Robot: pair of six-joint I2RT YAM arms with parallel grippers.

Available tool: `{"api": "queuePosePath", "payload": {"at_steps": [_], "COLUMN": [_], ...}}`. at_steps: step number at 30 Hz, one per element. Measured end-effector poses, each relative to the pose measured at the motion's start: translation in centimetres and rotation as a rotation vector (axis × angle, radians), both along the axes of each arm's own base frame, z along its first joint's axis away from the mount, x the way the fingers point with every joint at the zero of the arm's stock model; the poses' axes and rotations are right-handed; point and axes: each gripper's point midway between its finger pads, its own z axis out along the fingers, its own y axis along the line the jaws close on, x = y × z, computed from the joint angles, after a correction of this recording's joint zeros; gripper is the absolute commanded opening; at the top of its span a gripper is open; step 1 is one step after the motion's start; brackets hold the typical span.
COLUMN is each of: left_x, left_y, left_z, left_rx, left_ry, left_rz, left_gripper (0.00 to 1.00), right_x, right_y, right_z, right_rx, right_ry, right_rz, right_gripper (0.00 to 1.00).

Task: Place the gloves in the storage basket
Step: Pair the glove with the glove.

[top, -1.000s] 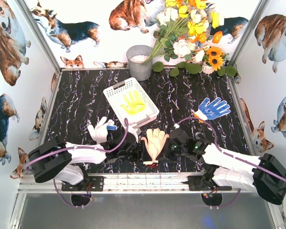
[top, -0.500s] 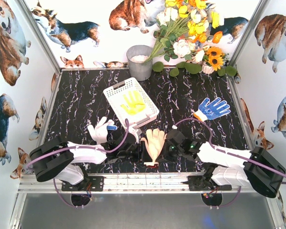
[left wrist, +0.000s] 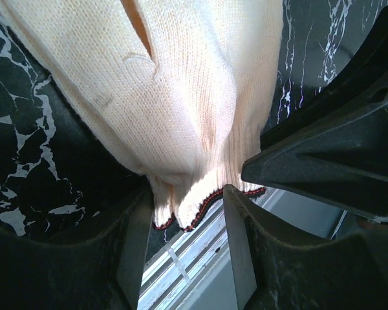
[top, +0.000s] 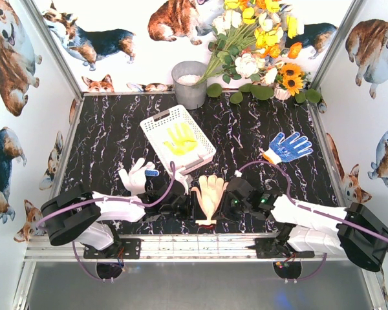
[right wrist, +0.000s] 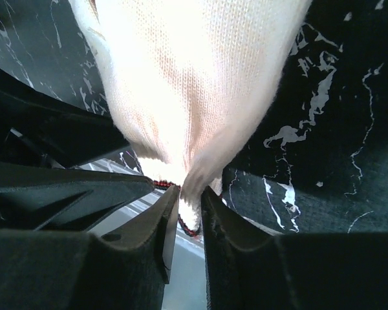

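Right gripper [right wrist: 189, 200] has its jaws almost together, and they pinch a thin fold of the cuff of the cream glove [right wrist: 194, 84], right at the red-trimmed edge. Left gripper [left wrist: 184, 213] is just beside it on the same cuff, with its jaws further apart on each side of the cloth. I cannot tell if they press on the cloth or only touch it. The glove lies at the near edge of the table [top: 116, 129], with its fingers pointing far, toward the basket [top: 160, 115], which stands a little to the far left and already holds a yellow glove [top: 180, 139].

I think the main risk is the small grip. The right jaws hold only the very edge, so the knit can slip out during a lift, and the glove could then fall off the near edge. Also, the two grippers are very close together. If they move in different directions, they can hit each other or pull the cuff out of the grip. In addition, the hanging fingers of the glove may catch on the basket rim.
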Motion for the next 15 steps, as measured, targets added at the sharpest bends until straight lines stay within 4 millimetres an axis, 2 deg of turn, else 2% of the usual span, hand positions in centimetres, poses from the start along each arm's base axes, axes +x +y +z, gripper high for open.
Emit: {"api": "queuePosePath", "payload": {"at_steps": [2,7,15], "left_x": [0.0,-0.1,-0.1], "left_y": [0.0,0.1,0.2], "left_z": [0.0,0.0,-0.1], "left_rx": [0.002,0.006,0.014], "left_ry": [0.001,0.002,0.005], "left_rz": [0.0,0.001,0.0], "left_gripper": [0.42,0.42,0.39], "right_x": [0.0,-0.3,-0.8], "right_y": [0.0,0.4,0.9], "right_z": [0.1,-0.1,-1.0], "right_rx": [0.005,0.025,0.029], "right_ry": [0.004,0.026,0.055], "right_rz": [-0.004,-0.004,0.016], "right_gripper": [0.2,0.27,0.21]}}
